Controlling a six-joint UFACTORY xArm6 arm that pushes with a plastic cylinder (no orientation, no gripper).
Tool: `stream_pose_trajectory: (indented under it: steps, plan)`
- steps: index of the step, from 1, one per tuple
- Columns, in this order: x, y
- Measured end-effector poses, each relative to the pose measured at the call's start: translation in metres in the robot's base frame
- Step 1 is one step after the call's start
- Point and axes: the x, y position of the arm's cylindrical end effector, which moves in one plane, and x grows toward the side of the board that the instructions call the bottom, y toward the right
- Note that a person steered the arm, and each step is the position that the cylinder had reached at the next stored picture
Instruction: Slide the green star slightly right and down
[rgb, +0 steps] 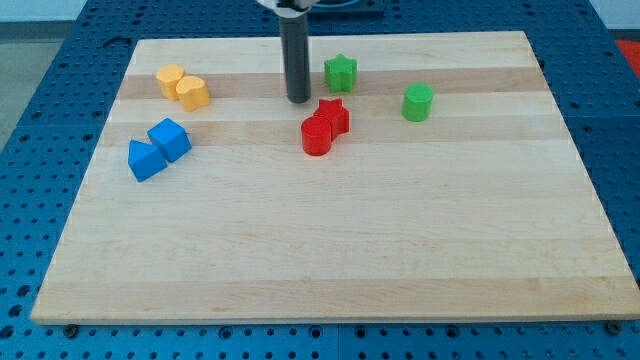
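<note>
Blue pegboard with rows of small holes (60, 40) frames a pale wooden tabletop (330, 250) that fills most of the view. Far off to the view's left of the tip and lower down sit two blue blocks touching each other: a blue wedge-like block (146, 159) and a blue cube (170, 138) just up and right of it. Above them, also well left of the tip and about level with it, are two yellow blocks touching side by side, a yellow rounded block (171, 78) and a yellow heart-like block (193, 92). The dark rod comes down from the view's top, and its tip (298, 100) rests on the tabletop; the arm carries no claw, so nothing is clenched or released. Just below and right of the tip are a red cylinder (316, 137) and a red star (333, 116), touching. The green star (340, 72) lies just right of the rod and slightly above the tip, a narrow gap between them. Farther right, well apart from the tip, stands a green cylinder (418, 102).
</note>
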Motion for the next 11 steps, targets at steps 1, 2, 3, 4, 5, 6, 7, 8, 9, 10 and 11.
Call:
stream_pose_trajectory:
  steps: [1, 2, 3, 4, 5, 6, 7, 8, 9, 10, 11]
  plan:
    - [-0.012, -0.002]
    - [-0.013, 0.030]
    - [-0.020, 0.067]
    - [-0.020, 0.067]
    - [-0.049, 0.047]
    - [-0.069, 0.073]
    - [-0.064, 0.129]
    - [-0.060, 0.168]
    - [-0.064, 0.155]
    - [-0.065, 0.115]
    - [-0.051, 0.089]
